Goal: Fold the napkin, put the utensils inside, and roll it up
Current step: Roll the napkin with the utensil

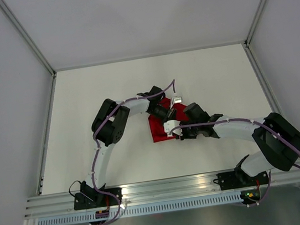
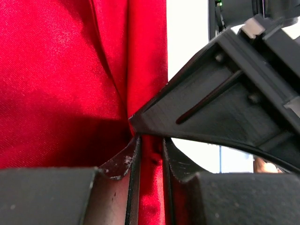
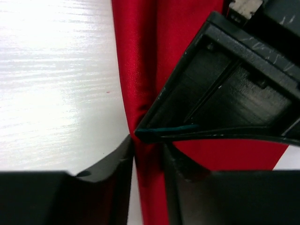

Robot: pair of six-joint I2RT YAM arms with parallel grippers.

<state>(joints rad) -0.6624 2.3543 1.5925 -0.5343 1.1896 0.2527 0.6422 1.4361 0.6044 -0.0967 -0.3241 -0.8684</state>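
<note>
The deep-red napkin [image 1: 157,129] lies bunched at the table's middle, with both grippers meeting over it. In the left wrist view a narrow rolled edge of the napkin [image 2: 56,70] runs between my left gripper's [image 2: 150,146] fingers, which are shut on it. My right gripper [image 3: 149,151] has the same red roll [image 3: 140,47] between its fingers and is closing on it. The two grippers sit tip to tip, left gripper [image 1: 168,116] just behind the right gripper [image 1: 169,132]. The utensils are hidden.
White tabletop [image 1: 96,86] surrounds the cloth, bounded by grey walls at the left, back and right. The aluminium rail [image 1: 166,187] with both arm bases runs along the near edge.
</note>
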